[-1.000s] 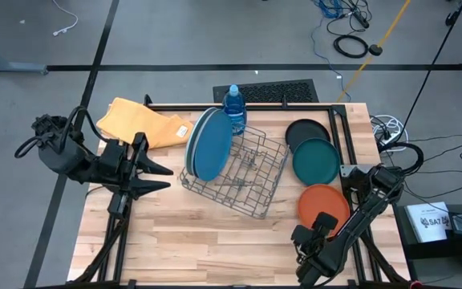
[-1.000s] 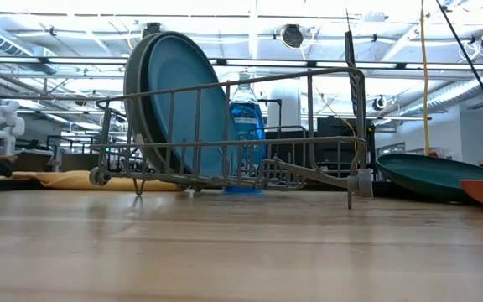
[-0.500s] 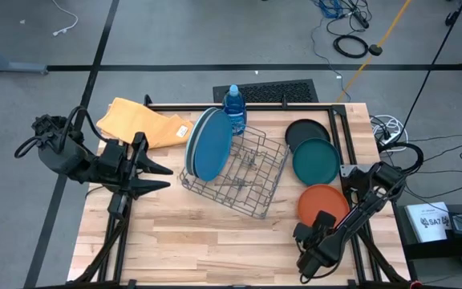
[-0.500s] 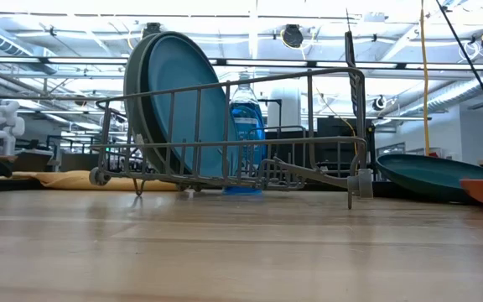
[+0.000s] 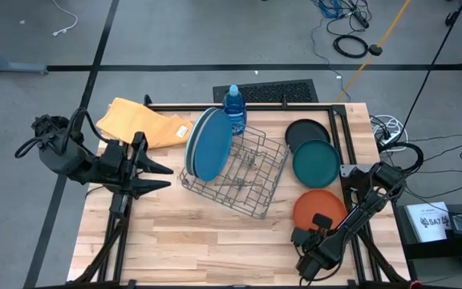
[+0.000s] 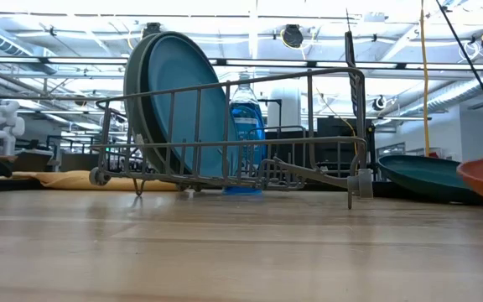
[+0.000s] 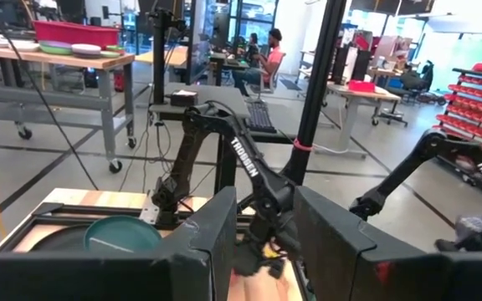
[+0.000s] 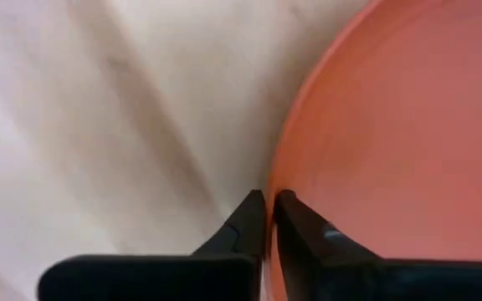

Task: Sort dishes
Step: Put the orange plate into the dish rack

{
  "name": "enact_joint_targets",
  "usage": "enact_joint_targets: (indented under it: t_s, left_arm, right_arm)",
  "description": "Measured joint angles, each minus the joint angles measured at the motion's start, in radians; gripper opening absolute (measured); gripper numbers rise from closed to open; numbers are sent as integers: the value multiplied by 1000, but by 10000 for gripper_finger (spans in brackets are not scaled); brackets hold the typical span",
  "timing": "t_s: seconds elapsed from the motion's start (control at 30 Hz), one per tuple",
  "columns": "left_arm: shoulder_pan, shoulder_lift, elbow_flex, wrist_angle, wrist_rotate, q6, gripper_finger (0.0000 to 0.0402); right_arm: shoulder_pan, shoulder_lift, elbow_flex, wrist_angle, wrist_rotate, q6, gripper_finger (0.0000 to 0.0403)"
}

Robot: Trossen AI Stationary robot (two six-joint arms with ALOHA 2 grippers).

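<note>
Wooden table (image 5: 199, 233), orange plate's (image 5: 321, 210) rim between pinched right claw (image 8: 268, 209) tips.

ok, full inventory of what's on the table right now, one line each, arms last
large plates: two or three, grey and blue, upright on edge in the rack's left end
wire rack: one, grey, table centre
soap bottle: one, blue, behind the rack
cloth: one, yellow, folded, far-left corner
black plate: one, far right
dark teal plate: one, overlapping the black one
orange plate: one, near right, edge lifted
left gripper: open, idle at left edge
right gripper: shut on the orange plate's rim
</note>
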Motion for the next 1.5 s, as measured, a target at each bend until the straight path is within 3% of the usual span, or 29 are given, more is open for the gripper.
enact_joint_targets:
  t_s: [0.13, 0.37, 0.6, 0.73, 0.87, 1.0, 1.17, 1.3, 1.4, 1.5]
  left_arm:
    - [0, 2, 0, -1, -1, 1, 123]
    - [1, 10, 0, -1, -3, 19, 123]
    - [1, 14, 0, 0, -3, 19, 123]
    - [2, 14, 0, -1, -3, 20, 123]
    - [2, 14, 0, 6, -3, 20, 123]
    - [2, 14, 0, 14, -3, 20, 123]
    - [2, 14, 0, 30, -3, 20, 123]
    - [2, 14, 0, 33, -3, 20, 123]
    - [2, 14, 0, 34, -2, 20, 123]
    - [2, 14, 0, 34, -1, 20, 123]
  right_arm:
    - [0, 5, 112, 46, 59, -53, 3]
    - [0, 4, 288, -35, 170, -94, 1]
    - [6, 3, 457, -32, 181, -172, 1]
    - [6, 3, 564, 28, 202, -270, 1]
    - [-1, 1, 654, 184, 259, -471, 0]
    - [-13, 1, 722, 375, 370, -760, 0]
    - [-53, -1, 769, 522, 673, -1036, 0]
    - [-103, -2, 772, 586, 892, -1147, 0]
    - [-151, 10, 772, 664, 987, -1222, 0]
    - [-215, 41, 772, 778, 1017, -1306, 0]
